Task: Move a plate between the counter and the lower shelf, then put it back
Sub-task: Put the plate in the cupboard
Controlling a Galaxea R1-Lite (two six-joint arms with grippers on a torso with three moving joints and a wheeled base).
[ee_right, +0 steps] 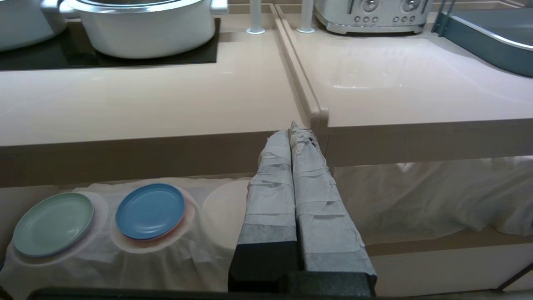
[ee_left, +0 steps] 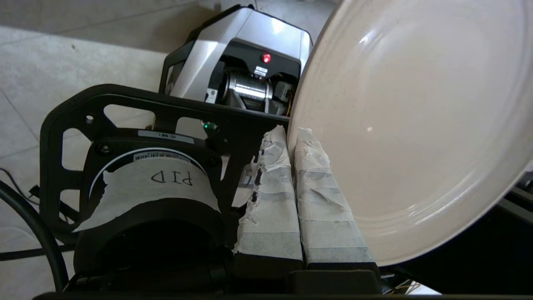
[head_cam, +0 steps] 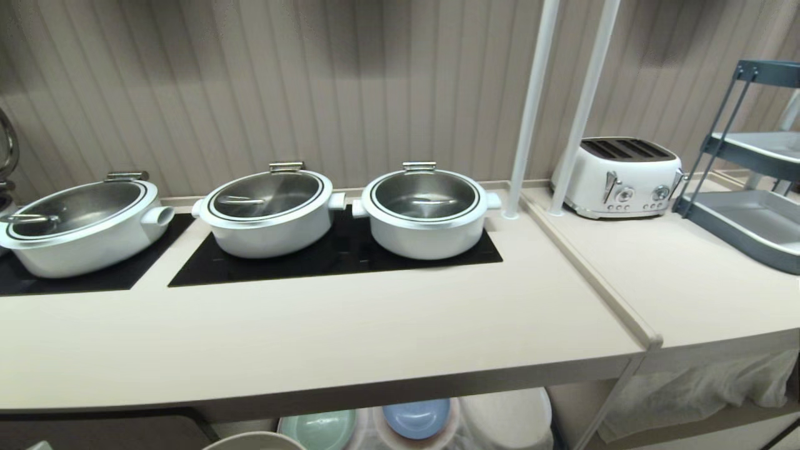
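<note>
My left gripper [ee_left: 291, 135] is shut on the rim of the cream-beige plate [ee_left: 416, 125], which stands tilted on edge above the floor and my own base. A sliver of that plate [head_cam: 253, 441] shows at the bottom edge of the head view, below the counter [head_cam: 312, 337]. Neither arm appears in the head view. My right gripper [ee_right: 293, 129] is shut on nothing, held in front of the counter's front edge. Under the counter, the lower shelf [ee_right: 8, 204] holds cloth-draped low stacks topped by a mint-green plate [ee_right: 53, 223] and a blue plate [ee_right: 150, 210].
Three white lidded pots [head_cam: 269, 212] sit on the black glass panels [head_cam: 325, 259]. Two white poles [head_cam: 531, 106] rise at the counter's right end. A white toaster [head_cam: 625, 178] and a grey tiered tray rack [head_cam: 744, 219] stand on the adjoining section.
</note>
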